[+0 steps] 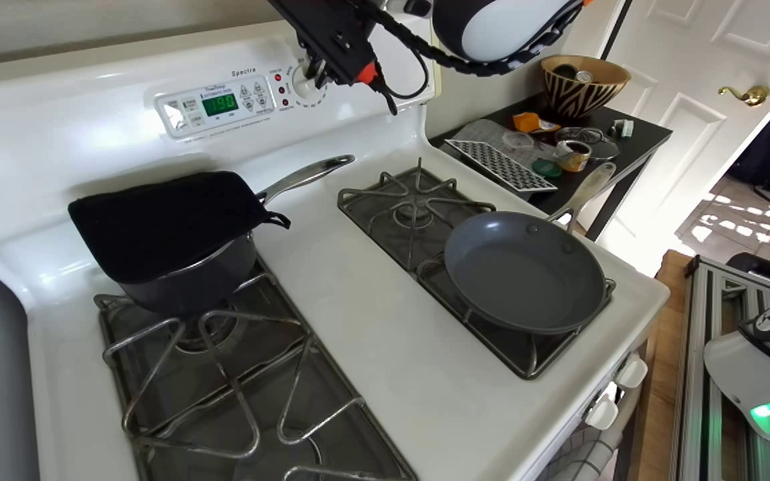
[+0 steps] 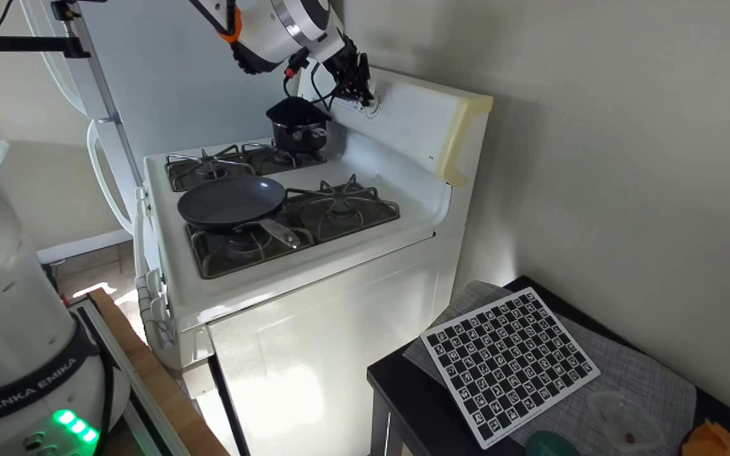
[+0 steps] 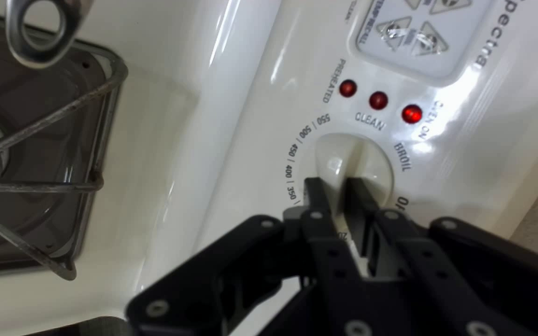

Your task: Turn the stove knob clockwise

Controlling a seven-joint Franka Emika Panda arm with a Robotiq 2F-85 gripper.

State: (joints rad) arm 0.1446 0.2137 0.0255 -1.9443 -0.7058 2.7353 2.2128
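The stove knob (image 3: 339,156) is a small white dial with a raised ridge, on the stove's white back panel. Printed temperatures, CLEAN, BROIL and OFF ring it in the wrist view. My gripper (image 3: 334,186) has one black finger on each side of the ridge, close against it, shut on the knob. The fingers hide the knob's lower part and some marks. In an exterior view the knob (image 1: 303,83) shows partly beside the gripper (image 1: 320,72). In an exterior view the gripper (image 2: 366,98) covers most of the knob.
A green-lit display (image 1: 220,103) sits beside the knob. A dark pot (image 1: 191,277) with a black cloth (image 1: 164,224) on it stands at the back, its metal handle (image 1: 308,177) reaching out below the panel. A grey frying pan (image 1: 525,270) rests on a front burner.
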